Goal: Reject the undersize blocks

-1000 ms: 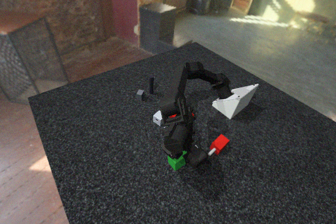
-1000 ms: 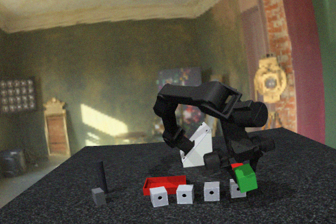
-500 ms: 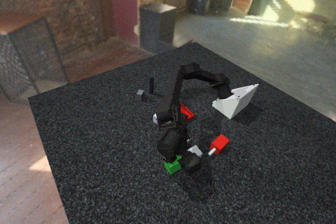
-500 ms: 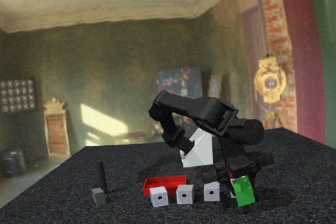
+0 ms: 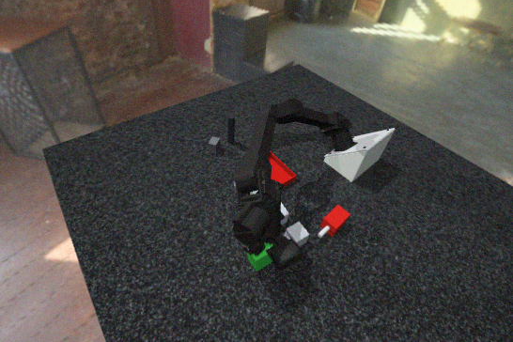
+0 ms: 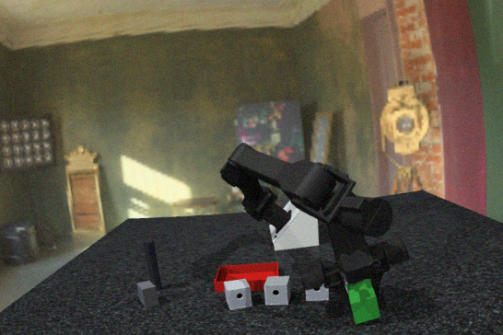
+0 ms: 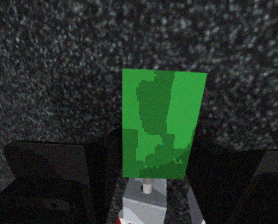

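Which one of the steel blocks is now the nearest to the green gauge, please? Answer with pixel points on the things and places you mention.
The steel block (image 5: 298,233) (image 7: 144,204) at the row's end farthest from the red tray (image 5: 283,173) (image 6: 247,276); the wrist view shows the gauge's pin pointing toward it.

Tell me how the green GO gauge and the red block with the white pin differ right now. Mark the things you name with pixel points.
The green GO gauge (image 5: 259,259) (image 6: 365,303) (image 7: 165,107) is gripped between the fingers, while the red block with the white pin (image 5: 336,218) stands on the table, untouched. The gauge is green; the block is red. Both have a boxy body with a pale pin.
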You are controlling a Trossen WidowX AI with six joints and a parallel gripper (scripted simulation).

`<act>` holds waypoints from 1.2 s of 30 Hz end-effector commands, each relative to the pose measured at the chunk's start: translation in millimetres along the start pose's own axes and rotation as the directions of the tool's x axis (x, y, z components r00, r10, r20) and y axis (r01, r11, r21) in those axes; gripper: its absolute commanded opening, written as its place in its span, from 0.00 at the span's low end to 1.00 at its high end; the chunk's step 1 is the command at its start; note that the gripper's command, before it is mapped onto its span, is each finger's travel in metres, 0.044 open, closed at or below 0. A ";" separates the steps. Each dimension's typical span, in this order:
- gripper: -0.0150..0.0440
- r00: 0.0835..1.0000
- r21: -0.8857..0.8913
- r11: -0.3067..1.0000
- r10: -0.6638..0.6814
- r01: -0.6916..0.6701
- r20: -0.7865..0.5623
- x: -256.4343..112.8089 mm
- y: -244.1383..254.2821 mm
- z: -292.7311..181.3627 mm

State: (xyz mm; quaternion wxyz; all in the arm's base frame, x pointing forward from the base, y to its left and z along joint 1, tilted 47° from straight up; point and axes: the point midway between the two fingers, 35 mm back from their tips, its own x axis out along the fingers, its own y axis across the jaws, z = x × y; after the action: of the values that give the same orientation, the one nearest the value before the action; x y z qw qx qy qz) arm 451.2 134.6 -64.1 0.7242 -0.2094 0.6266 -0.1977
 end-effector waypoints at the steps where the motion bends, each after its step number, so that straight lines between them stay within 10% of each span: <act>1: 0.25 1.000 -0.012 1.000 0.002 -0.002 0.013 0.3 5.0 1.6; 36: 0.25 1.000 -0.014 1.000 0.001 -0.001 0.029 9.2 0.8 -7.6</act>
State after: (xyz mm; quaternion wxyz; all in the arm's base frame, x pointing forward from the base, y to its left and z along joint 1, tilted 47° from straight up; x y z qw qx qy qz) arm 447.0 130.0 -75.2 0.7314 -0.2147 0.6183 -0.1912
